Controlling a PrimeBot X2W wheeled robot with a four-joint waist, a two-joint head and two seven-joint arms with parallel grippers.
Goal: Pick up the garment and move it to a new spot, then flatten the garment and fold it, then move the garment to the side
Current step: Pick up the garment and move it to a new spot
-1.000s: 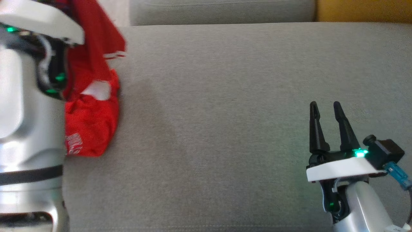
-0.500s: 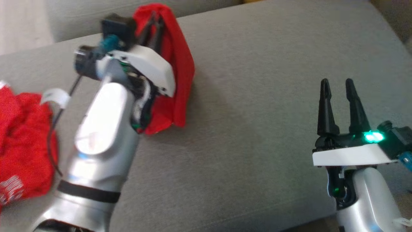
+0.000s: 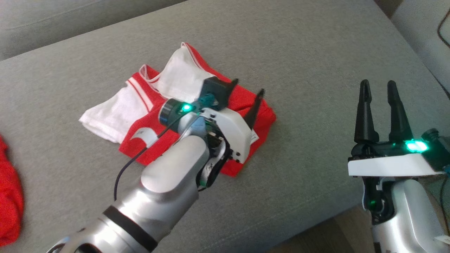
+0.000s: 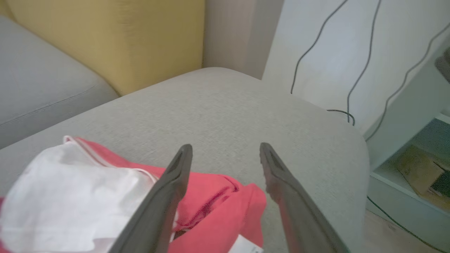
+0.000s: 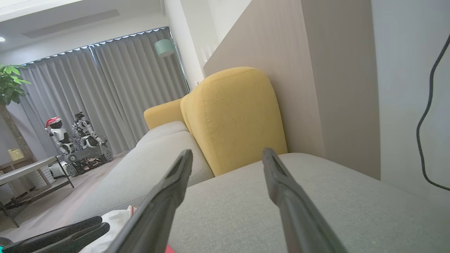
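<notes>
Soft red-white garment (image 3: 175, 79) in loose, uneven shape, laid on grey woven sofa seat (image 3: 299, 52). Left gripper (image 3: 248, 88) and right gripper (image 3: 378, 84) held apart, empty. Yellow cushion (image 5: 235, 116) seen behind.

A silver forearm (image 3: 165, 182) is being ringed by a black band (image 3: 129, 228); a white wrist plate (image 3: 233, 128) is being lit by a green lamp (image 3: 185, 107); long dark fingers (image 3: 364, 112) are being shown.
</notes>
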